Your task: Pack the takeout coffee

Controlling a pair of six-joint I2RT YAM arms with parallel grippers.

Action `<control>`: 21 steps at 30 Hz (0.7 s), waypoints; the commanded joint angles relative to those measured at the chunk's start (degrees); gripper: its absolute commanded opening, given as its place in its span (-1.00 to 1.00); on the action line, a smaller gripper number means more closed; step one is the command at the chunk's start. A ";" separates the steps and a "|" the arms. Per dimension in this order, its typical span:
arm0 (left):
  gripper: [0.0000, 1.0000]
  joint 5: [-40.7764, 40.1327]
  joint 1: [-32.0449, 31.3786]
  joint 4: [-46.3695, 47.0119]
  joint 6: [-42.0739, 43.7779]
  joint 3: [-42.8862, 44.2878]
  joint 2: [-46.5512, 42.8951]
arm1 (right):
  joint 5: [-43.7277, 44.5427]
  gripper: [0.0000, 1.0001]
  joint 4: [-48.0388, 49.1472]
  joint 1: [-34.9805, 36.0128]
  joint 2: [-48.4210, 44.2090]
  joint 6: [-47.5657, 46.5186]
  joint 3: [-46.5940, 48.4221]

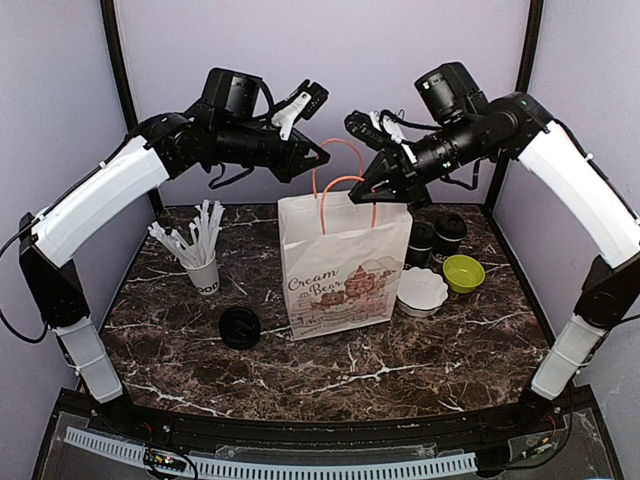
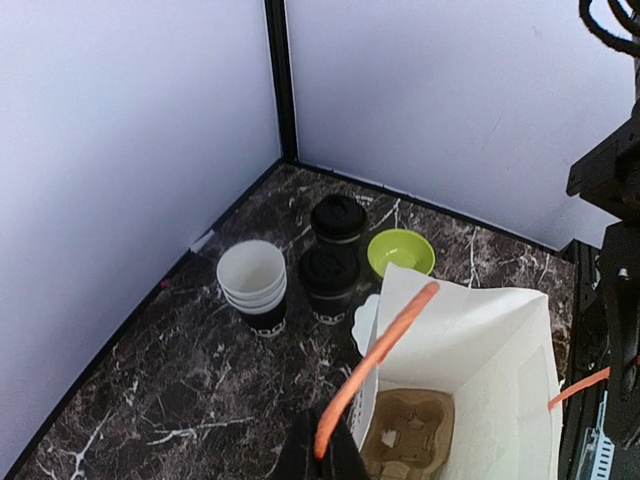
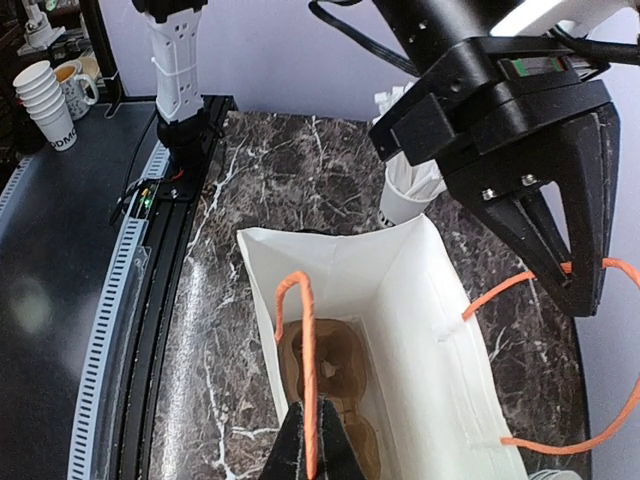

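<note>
- The cup of sticks (image 1: 200,262) and a loose black lid (image 1: 240,327) sit on the counter (image 1: 420,365) left of the bag (image 1: 340,265), apart from it and from both arms
- The left hand (image 1: 318,156) hangs above the bag's left top corner, closed tight on the rear handle (image 3: 500,290); the orange cord runs taut from the bag wall to its fingertips
- This grip looks meant to pull that wall outward, so the mouth gapes and the bag stands upright
- The bag stands mid-counter with its mouth wide open; a cardboard carrier (image 3: 325,360) lies flat in the bottom, its wells empty and ready to take cups
- The right hand (image 1: 362,192) is above the bag's right top corner, pinched shut on the front handle (image 3: 307,350), with the cord rising straight between its fingers
- With each hand on its own handle and drawing away from the other, the opening is spread both ways
- The coffees (image 1: 449,232), two black lidded cups, stand side by side on the counter just right of the bag toward the back, not yet packed
- A white dish (image 1: 422,290) and a green bowl (image 1: 463,272) lie in front of them, and a stack of lidless cups (image 2: 253,285) is beside them in the left wrist view
- Judging by this, one hand must let go of its handle before any cup can be fetched
</note>
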 commanded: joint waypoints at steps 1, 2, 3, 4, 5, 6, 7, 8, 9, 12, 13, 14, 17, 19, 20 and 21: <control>-1.00 0.71 0.27 -0.91 0.28 4.17 -2.72 | -1.18 -1.00 0.37 0.11 -0.13 0.84 6.58; -1.00 -0.18 0.23 -0.89 0.43 4.36 -2.90 | -1.27 -1.00 0.52 0.16 -0.14 0.70 7.17; -1.00 -0.58 0.24 -0.89 0.76 4.39 -3.21 | -1.17 -1.00 0.96 0.20 -0.26 0.65 7.30; -1.00 -1.15 0.26 -0.93 1.00 4.37 -3.51 | -1.00 -1.00 1.35 0.20 -0.36 0.68 7.33; -1.00 -1.33 0.23 -1.04 1.10 4.35 -3.56 | -0.81 -1.00 1.64 0.20 -0.40 0.71 7.52; -1.00 -1.40 0.26 -1.19 1.28 4.23 -3.77 | -0.59 -1.00 1.65 0.20 -0.14 0.73 7.83; -1.00 -1.45 0.22 -1.26 1.37 4.10 -3.82 | -0.40 -1.00 1.58 0.27 -0.03 0.68 7.89; -1.00 -1.49 0.25 -1.33 1.44 3.73 -3.86 | -0.34 -1.00 1.56 0.29 0.15 0.72 7.89; -1.00 -1.46 0.27 -1.33 1.49 3.50 -3.91 | -0.33 -1.00 1.56 0.29 0.27 0.65 7.74; -1.00 -1.50 0.27 -0.79 1.61 2.05 -4.10 | -0.33 -1.00 1.60 0.36 0.52 0.55 6.49; -1.00 -1.44 0.27 -0.51 1.62 1.57 -4.07 | -0.33 -1.00 1.55 0.39 0.55 0.55 5.96; -1.00 -1.39 0.27 -0.44 1.63 1.37 -4.08 | -0.33 -1.00 1.58 0.38 0.52 0.49 5.47; -1.00 -1.58 0.27 -0.04 1.86 0.59 -3.98 | 0.02 -1.00 1.68 0.47 0.37 0.29 4.72; -1.00 -2.24 0.32 0.11 2.20 0.04 -3.89 | 0.74 -1.00 1.95 0.50 0.30 0.22 4.27; -1.00 -2.58 0.28 0.14 2.46 -0.14 -3.83 | 1.17 -1.00 2.09 0.48 0.30 0.14 3.94; -1.00 -3.23 0.28 0.23 2.72 -0.63 -3.80 | 1.81 -0.97 2.33 0.47 0.30 0.23 3.42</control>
